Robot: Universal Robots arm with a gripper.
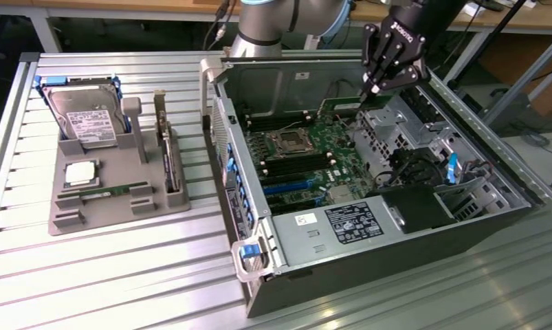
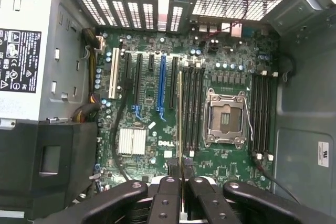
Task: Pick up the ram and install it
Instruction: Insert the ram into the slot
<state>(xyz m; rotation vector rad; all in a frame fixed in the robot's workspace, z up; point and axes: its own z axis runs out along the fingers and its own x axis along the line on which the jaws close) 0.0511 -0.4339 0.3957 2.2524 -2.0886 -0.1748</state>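
Ram (image 2: 180,124) held on edge, long axis parallel w/ DIMM slots (image 2: 193,108) beside CPU socket (image 2: 226,118), inside open case (image 1: 285,258). Pincer (image 2: 180,181) nearly closed, pinching ram's upper edge.

Grey-and-silver jointed robot arm (image 1: 265,24) at the far side of the scene, black two-fingered gripper (image 1: 374,91) towards the exterior view's right, pointing steeply down, black fingers (image 2: 167,195) drawn close together, pinching the edge of a thin green circuit-board ram stick (image 2: 180,119)
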